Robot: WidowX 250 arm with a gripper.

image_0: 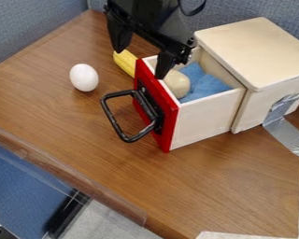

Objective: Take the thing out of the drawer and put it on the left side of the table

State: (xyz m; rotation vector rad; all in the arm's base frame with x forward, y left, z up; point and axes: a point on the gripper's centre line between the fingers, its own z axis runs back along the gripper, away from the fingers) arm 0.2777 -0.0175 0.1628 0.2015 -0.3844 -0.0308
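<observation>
Beige, rounded thing (177, 84) inside open drawer (205, 118)

Drawer (205, 119): red front, cream sides, black handle (110, 116); inside it, blue cloth (208, 88) and a beige round object (177, 83). Left of the drawer, plain white egg (84, 77); beneath the drawer, table (64, 135) brown with streaked wood grain.

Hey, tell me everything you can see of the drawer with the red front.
The drawer stands open, pulled out of a pale box that looks wooden. Its walls look like the same light wood; its front panel is red, with a black loop handle sticking out. Inside, a blue cloth lies beside a rounded beige object near the front. The gripper hangs at the front's upper edge; whether they touch, I can't tell.
</observation>
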